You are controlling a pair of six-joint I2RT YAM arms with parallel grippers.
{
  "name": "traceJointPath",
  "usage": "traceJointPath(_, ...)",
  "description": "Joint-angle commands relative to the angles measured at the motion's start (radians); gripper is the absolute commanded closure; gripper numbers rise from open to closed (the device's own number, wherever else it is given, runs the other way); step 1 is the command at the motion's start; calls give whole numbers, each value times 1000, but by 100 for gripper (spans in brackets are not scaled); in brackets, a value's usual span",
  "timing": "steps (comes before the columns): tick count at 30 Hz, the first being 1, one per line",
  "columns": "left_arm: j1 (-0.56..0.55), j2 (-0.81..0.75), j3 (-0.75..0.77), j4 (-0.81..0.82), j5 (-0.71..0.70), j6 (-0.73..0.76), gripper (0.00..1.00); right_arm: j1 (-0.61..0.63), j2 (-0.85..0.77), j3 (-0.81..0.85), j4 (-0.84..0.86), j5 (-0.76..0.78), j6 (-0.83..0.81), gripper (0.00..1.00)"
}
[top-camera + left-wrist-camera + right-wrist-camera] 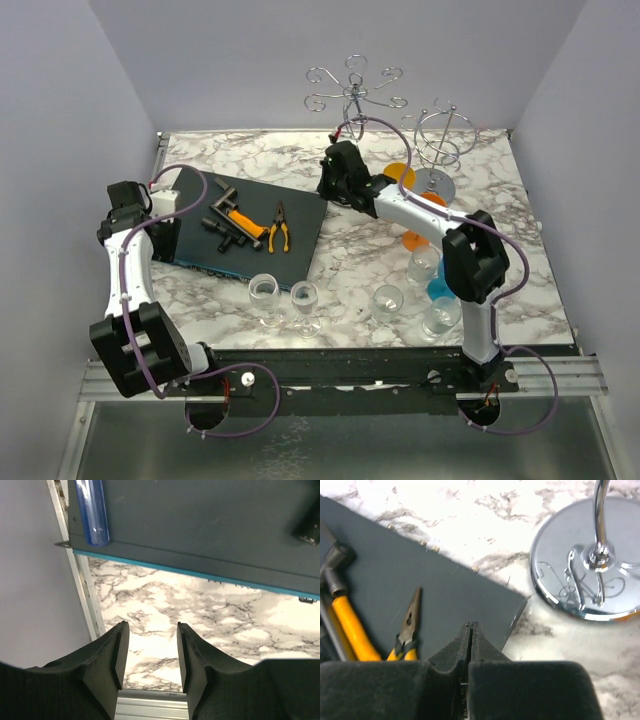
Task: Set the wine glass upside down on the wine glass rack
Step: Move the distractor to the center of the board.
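Observation:
Several clear wine glasses stand upright near the table's front, among them one at the left (264, 295), one beside it (304, 300) and one further right (388, 300). The chrome wine glass rack (352, 95) stands at the back centre with no glass on it; its round base (587, 575) shows in the right wrist view. My right gripper (330, 185) (470, 627) is shut and empty above the dark mat's right corner, just left of the rack base. My left gripper (128, 200) (150, 630) is open and empty at the table's left edge.
A dark mat (250, 225) (420, 590) holds yellow-handled pliers (279, 230) (407, 625), a hammer (350, 625) and a blue-handled tool (92, 510). A second chrome rack (440, 140) stands at the back right. Orange glasses (415, 238) and a blue glass (440, 290) stand near the right arm.

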Motion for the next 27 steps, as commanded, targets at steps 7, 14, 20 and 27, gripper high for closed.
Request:
traceJointPath(7, 88, -1, -18, -90, 66, 55, 52, -19, 153, 145, 61, 51, -110, 100)
traceJointPath(14, 107, -2, -40, -82, 85, 75, 52, -8, 142, 22, 144, 38, -37, 100)
traceJointPath(20, 129, 23, 34, -10, 57, -14, 52, -1, 169, 24, 163, 52, -25, 96)
traceJointPath(27, 131, 167, 133, 158, 47, -159, 42, 25, 198, 21, 186, 64, -13, 88)
